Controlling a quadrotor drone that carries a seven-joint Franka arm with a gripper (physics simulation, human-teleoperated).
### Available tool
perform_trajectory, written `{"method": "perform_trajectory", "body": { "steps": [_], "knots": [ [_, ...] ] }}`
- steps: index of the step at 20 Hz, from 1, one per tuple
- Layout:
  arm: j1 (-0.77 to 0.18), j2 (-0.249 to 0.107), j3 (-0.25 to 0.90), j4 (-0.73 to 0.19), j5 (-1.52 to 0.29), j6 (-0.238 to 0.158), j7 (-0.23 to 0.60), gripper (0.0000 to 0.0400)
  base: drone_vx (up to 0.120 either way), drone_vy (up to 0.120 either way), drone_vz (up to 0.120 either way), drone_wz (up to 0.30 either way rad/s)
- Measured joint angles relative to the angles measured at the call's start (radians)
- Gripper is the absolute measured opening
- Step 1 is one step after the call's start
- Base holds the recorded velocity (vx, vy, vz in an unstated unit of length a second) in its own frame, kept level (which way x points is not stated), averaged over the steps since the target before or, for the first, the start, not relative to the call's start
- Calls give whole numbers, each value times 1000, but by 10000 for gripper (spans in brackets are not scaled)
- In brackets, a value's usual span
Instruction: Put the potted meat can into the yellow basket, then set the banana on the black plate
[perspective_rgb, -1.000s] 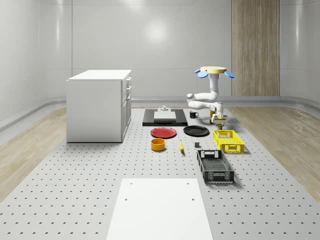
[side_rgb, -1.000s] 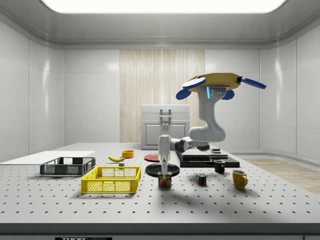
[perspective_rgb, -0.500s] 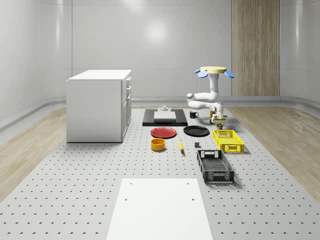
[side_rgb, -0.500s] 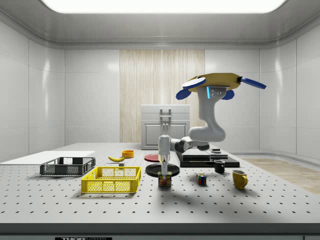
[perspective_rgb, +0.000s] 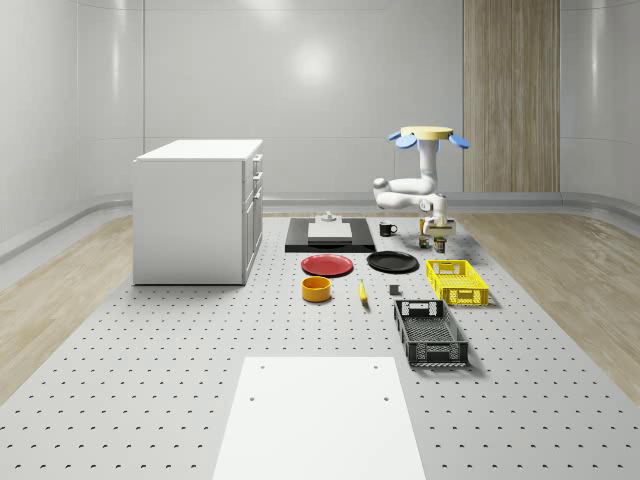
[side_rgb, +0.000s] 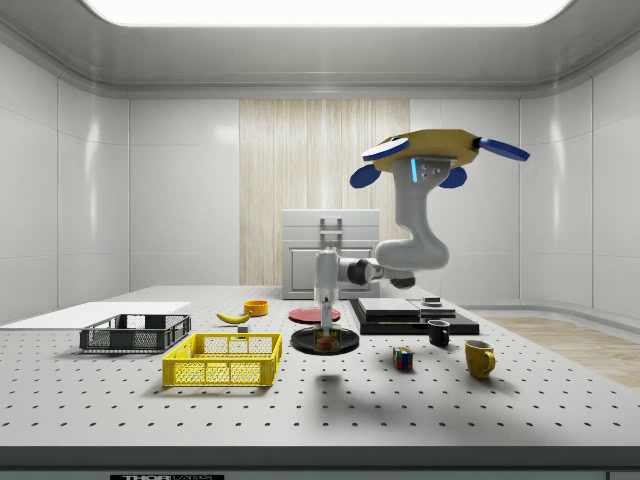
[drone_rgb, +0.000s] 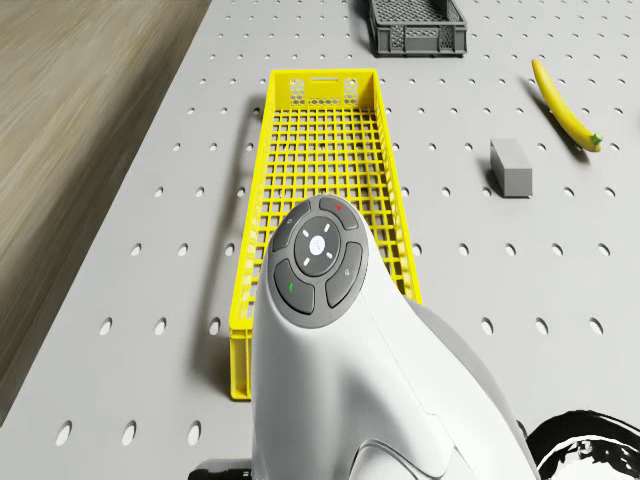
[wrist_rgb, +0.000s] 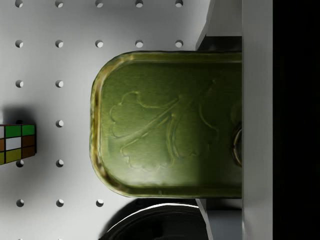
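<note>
Hovering near the yellow basket (side_rgb: 222, 359), the drone (side_rgb: 436, 152) is carrying the potted meat can (side_rgb: 323, 342) clamped in its pincer (side_rgb: 324, 335), basket lying toward the side view's left.

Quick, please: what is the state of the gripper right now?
Gripper: closed on the potted meat can, lifted clear of the table.

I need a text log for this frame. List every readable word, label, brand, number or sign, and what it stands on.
No readable text anywhere.
Green potted meat can held in the jaws: embossed leaf-like relief on its lid, no letters.
Side view's bottom edge: a dark strip with pale marks, too small to read.
Round grey button pad on the white arm: tiny coloured marks, no legible signs.
</note>
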Motion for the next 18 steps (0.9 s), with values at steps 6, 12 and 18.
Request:
{"method": "perform_trajectory", "body": {
  "steps": [6, 12, 18],
  "knots": [
    [-3, -9, 14, -1, 15, 5, 4, 289, 120, 0, 53, 0],
    [-6, -20, 18, -1, 23, 14, 6, 289, 120, 0, 0, 0],
    [-9, -29, 21, -1, 28, 23, 8, 289, 120, 0, 0, 0]
  ]
}}
